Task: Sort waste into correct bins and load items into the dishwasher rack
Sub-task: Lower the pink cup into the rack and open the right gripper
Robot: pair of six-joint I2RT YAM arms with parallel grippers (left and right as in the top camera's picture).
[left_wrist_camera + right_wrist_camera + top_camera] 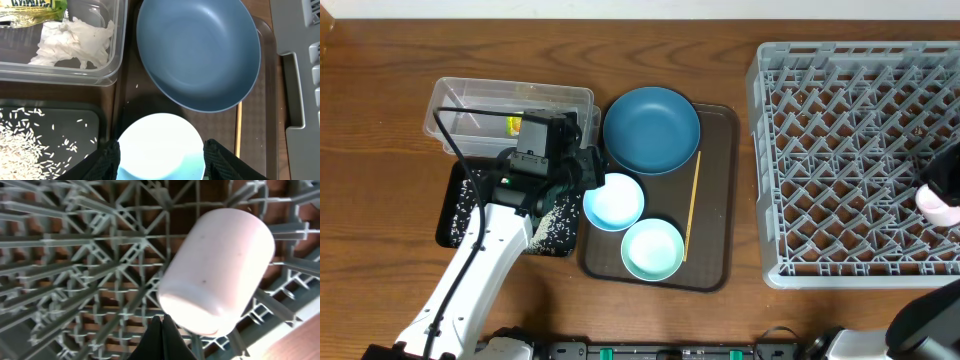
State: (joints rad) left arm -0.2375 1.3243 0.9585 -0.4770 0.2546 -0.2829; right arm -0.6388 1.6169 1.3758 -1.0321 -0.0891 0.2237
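Cup (215,270) — pink-white — lies in rack (75,255) just beyond clenched, empty right hand (162,325).

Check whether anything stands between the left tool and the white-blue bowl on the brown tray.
Nothing visible does. The left tool hangs high, off to the back left of the white-blue bowl, which shows between its fingers; the blue plate lies beyond, outside the gap. The fingers do not touch the bowl.
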